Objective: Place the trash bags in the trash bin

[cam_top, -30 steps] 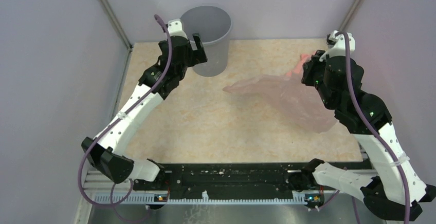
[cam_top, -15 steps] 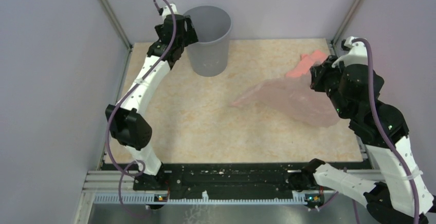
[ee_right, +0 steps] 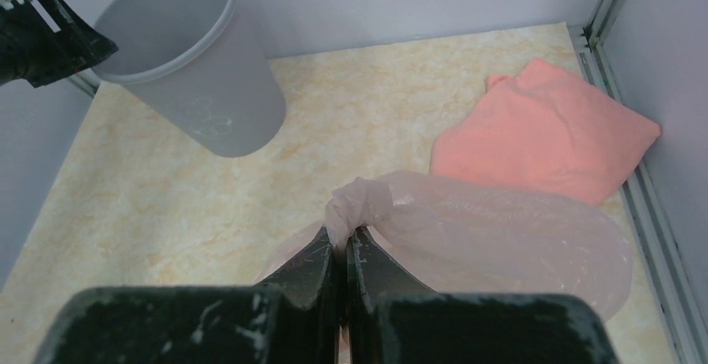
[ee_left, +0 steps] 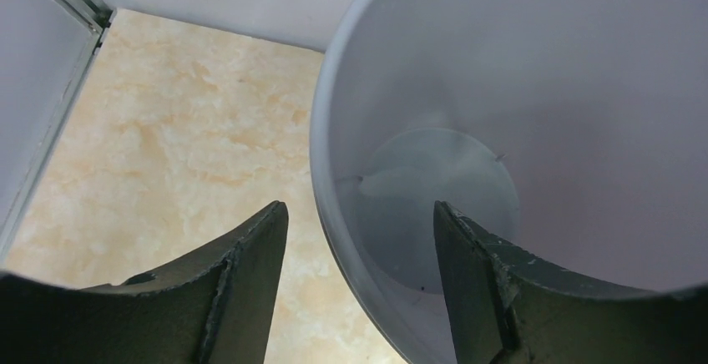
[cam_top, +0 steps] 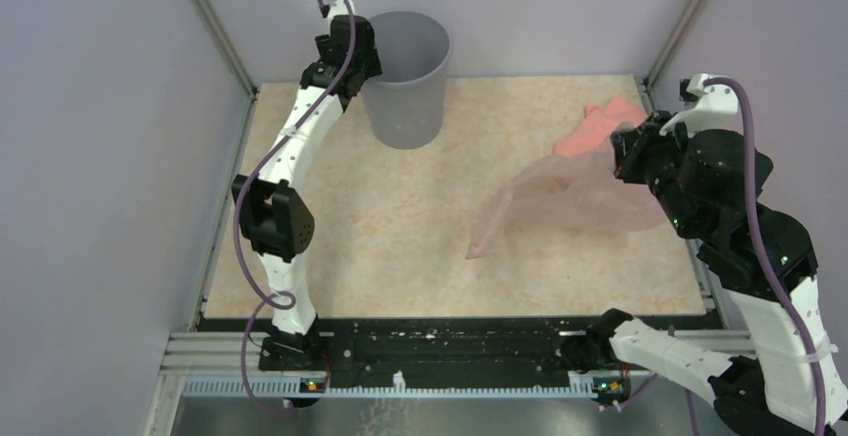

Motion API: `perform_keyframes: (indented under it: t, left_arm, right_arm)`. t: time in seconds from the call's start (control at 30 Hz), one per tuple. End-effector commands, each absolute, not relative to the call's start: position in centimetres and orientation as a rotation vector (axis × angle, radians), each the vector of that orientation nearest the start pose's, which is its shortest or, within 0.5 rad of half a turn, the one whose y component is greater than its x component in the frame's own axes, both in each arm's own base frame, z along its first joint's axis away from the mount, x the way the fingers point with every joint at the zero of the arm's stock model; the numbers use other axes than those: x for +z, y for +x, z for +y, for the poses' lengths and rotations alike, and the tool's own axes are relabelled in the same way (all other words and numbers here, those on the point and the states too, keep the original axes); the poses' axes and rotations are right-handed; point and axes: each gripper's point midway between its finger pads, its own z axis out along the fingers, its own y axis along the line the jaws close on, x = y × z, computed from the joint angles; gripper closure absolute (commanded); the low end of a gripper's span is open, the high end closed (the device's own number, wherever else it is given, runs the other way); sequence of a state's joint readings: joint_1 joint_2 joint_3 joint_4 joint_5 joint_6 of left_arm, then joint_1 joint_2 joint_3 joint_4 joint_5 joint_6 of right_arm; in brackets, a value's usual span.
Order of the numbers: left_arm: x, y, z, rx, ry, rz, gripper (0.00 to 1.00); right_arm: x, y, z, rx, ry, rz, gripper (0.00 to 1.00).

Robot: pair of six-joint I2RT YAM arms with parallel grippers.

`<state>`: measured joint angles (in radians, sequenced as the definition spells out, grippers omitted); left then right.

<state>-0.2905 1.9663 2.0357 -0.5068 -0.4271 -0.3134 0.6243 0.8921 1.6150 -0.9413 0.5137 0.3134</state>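
The grey round trash bin stands upright at the back left of the table; its inside is empty. My left gripper is open, its jaws astride the bin's near rim without touching it, one finger outside and one over the opening. My right gripper is shut on a bunched edge of the translucent pale pink trash bag. The bag hangs from it on the right side of the table, its lower end trailing left towards the middle.
An opaque salmon-pink folded bundle lies at the back right corner, also in the right wrist view. Grey walls with metal posts close in the back and sides. Beige marbled tabletop lies between bin and bag.
My left arm has stretched back and down, bringing its gripper over the bin's left rim. My right gripper has lifted with the bag, whose free end now droops further towards the table's front.
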Motion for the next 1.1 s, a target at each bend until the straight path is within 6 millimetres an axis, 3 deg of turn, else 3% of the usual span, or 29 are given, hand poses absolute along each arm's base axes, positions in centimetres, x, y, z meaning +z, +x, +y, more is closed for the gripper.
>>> perform_keyframes:
  t: [0.0, 0.3, 0.43, 0.77, 1.07]
  left_arm:
    - [30.2, 56.0, -10.0, 0.069, -0.254, 1.954, 0.31]
    - [29.3, 55.8, -10.7, 0.042, -0.193, 1.998, 0.51]
    - [30.7, 55.4, -11.4, -0.004, -0.154, 1.983, 0.68]
    - [33.5, 53.3, -13.5, -0.130, -0.007, 2.025, 0.98]
    - [32.7, 48.9, -16.0, -0.335, 0.059, 2.109, 1.00]
  right_arm:
    - [45.8, 21.3, 6.2, 0.244, 0.082, 1.712, 1.00]
    - [46.3, 21.3, 6.2, 0.241, 0.069, 1.706, 1.00]
    - [47.4, 21.3, 6.2, 0.246, 0.066, 1.682, 1.00]
    - [51.5, 21.3, 6.5, 0.291, 0.062, 1.595, 1.00]
    - [56.4, 21.1, 5.6, 0.317, 0.118, 1.445, 1.00]
